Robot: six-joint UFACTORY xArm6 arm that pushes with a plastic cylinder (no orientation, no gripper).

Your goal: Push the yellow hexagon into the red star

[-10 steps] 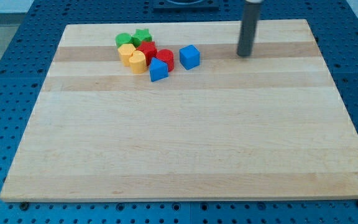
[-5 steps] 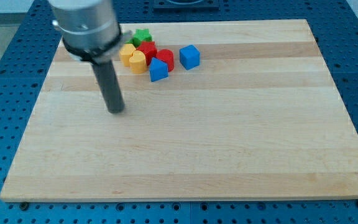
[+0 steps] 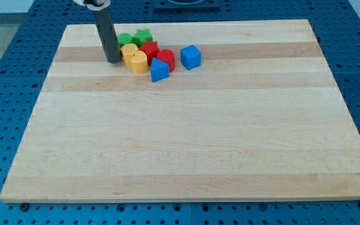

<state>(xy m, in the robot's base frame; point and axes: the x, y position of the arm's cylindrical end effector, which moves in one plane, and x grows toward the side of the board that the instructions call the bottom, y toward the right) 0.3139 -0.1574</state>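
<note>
The yellow hexagon (image 3: 129, 52) sits in a cluster near the view's top left, with the red star (image 3: 148, 50) just to its right and touching it. A second yellow block (image 3: 139, 62) lies below them. My tip (image 3: 113, 60) rests on the board just left of the yellow hexagon, very close to it; contact is unclear. The rod partly hides the green block (image 3: 124, 40) behind it.
A green star (image 3: 144, 35) sits at the cluster's top. A red cylinder (image 3: 165, 59), a blue wedge-like block (image 3: 159, 70) and a blue cube (image 3: 190, 57) lie to the right of the cluster. The wooden board (image 3: 186, 137) rests on a blue perforated table.
My tip swung from the view's top right to the board's left-middle, then moved up to just left of the yellow hexagon. The blocks have not visibly moved.
</note>
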